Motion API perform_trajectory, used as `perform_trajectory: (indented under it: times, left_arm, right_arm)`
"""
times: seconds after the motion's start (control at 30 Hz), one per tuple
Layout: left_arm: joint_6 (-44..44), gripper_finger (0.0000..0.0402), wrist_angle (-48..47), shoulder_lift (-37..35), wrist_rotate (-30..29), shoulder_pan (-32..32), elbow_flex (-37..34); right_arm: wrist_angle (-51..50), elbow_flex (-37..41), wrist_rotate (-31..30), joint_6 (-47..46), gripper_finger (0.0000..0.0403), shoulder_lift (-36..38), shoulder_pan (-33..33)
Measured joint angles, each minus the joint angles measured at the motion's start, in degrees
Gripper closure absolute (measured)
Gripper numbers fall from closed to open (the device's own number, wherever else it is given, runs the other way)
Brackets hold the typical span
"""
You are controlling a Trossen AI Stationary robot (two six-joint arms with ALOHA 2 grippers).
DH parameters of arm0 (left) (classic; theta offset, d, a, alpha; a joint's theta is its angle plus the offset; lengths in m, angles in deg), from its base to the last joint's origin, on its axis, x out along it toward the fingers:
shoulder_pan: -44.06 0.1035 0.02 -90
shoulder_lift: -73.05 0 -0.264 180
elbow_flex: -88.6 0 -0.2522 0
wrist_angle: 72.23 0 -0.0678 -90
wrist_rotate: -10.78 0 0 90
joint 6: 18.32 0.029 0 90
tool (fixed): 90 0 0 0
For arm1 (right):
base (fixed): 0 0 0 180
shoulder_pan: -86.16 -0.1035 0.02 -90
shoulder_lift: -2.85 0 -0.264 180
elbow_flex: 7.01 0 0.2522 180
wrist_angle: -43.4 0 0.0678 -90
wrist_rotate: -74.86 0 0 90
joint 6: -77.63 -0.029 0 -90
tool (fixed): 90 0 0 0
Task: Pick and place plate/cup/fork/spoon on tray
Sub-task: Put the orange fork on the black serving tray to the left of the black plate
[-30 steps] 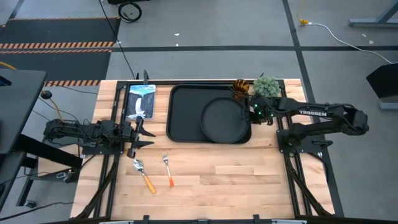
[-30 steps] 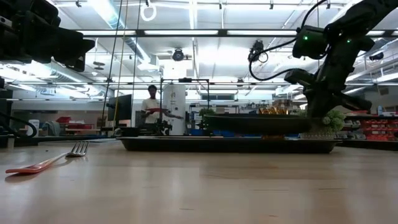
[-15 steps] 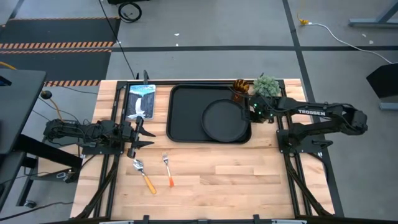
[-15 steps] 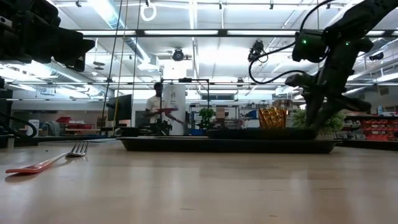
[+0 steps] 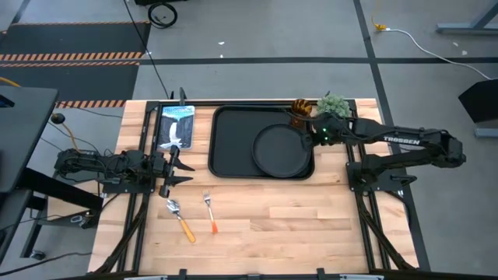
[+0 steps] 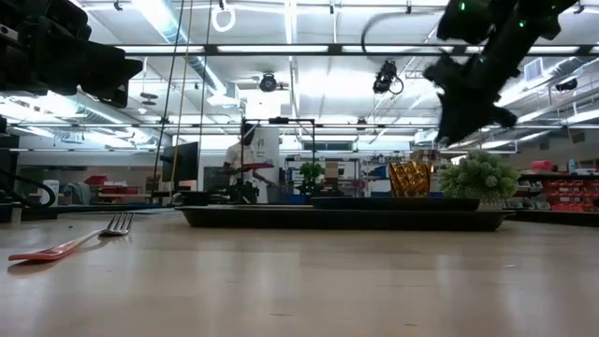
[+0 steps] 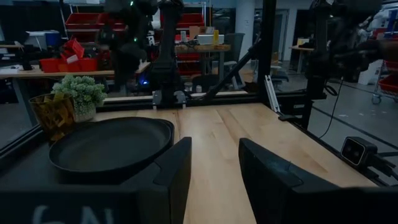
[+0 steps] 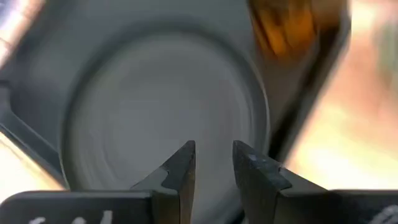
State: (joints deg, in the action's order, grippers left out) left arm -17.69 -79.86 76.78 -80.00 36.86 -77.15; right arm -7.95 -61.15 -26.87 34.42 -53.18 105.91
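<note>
The round black plate [image 5: 280, 152] lies flat on the right half of the black tray [image 5: 233, 144]. My right gripper [image 5: 309, 132] hangs open above the plate's far right rim, clear of it; its wrist view [image 8: 213, 163] looks down on the plate [image 8: 161, 118]. The amber cup [image 5: 301, 109] stands in the tray's far right corner. The spoon [image 5: 178, 217] and the fork [image 5: 210, 212] lie on the table in front of the tray. My left gripper [image 5: 185, 167] waits open to the left of the tray.
A small bushy green plant [image 5: 333, 106] stands right of the cup at the table's far right. A printed card [image 5: 176, 128] lies left of the tray. Bare wood stretches along the near half of the table. A person [image 6: 245, 154] stands in the room behind.
My right gripper has lowered the plate from a little above the tray until it lies flat on it, has let go, and has risen clear above the plate's right rim. The left arm has kept still.
</note>
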Motion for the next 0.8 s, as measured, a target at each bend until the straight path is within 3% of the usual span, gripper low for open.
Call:
perform_trajectory:
  times: [0.2,0.47,0.67,0.8]
  left_arm:
    - [0.0,0.0259,0.0,0.0,0.0,0.0,0.0]
    - [-0.4,0.026,1.7,0.0,0.0,0.0,0.0]
    - [-16.5,0.0259,6.7,0.0,0.0,-0.1,0.0]
    - [-21.2,0.0259,7.3,0.0,0.0,-0.1,0.0]
  right_arm:
    - [14.7,0.0,-11.5,13.5,0.029,-0.2,-5.3]
    - [22.6,0.1,-11.4,23.8,0.029,-2.0,-11.2]
    - [35.7,4.6,-11.2,27.2,0.029,-2.1,-18.6]
    - [44.4,8.0,-11.1,28.0,0.029,-2.1,-23.0]
